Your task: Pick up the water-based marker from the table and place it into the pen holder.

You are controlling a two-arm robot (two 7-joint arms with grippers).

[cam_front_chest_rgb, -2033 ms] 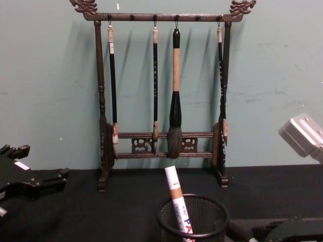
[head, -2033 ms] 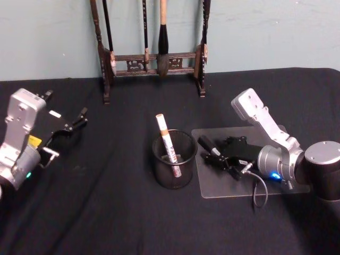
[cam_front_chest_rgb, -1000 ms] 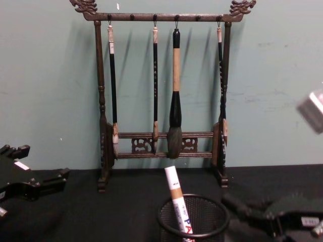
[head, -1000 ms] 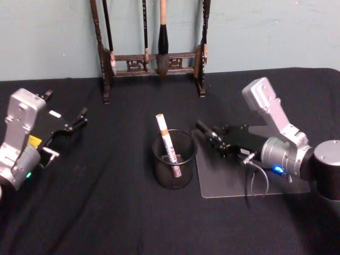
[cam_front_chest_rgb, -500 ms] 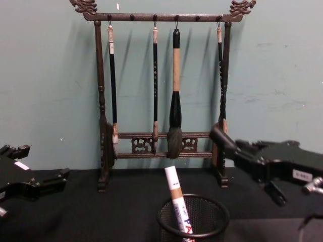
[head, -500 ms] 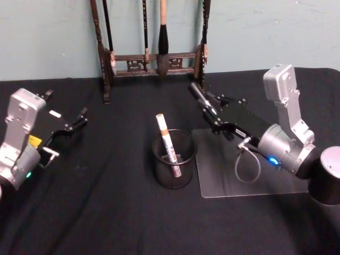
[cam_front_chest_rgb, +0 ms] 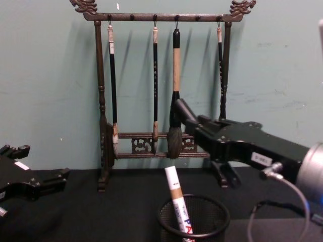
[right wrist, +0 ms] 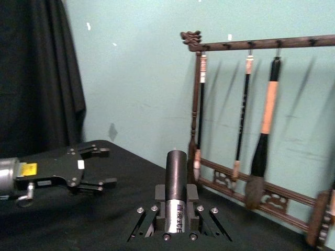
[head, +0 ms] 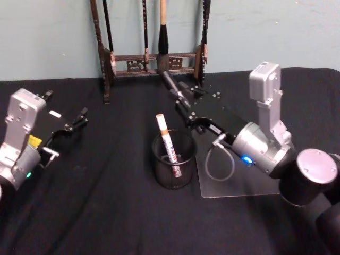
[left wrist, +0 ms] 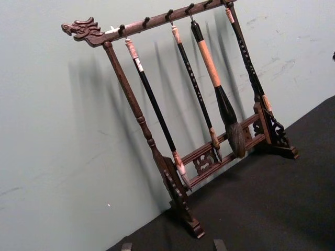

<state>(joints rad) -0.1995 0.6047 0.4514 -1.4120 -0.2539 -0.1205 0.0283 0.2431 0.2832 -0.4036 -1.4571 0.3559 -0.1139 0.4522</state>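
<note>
My right gripper is shut on the water-based marker, a dark-capped pen with a pale labelled barrel. It holds the marker in the air, pointing up and away, above and just behind the pen holder. In the right wrist view the marker stands straight out between the fingers. The chest view shows the right gripper raised above the black mesh pen holder. A white marker leans inside the holder. My left gripper is parked at the far left, open.
A carved wooden brush rack with hanging brushes stands at the table's back edge, close behind the held marker. A clear plastic mat lies right of the holder. Black cloth covers the table.
My right gripper has lifted the marker off the clear mat and swung it up and left, to above the holder's far side. The left arm has not moved.
</note>
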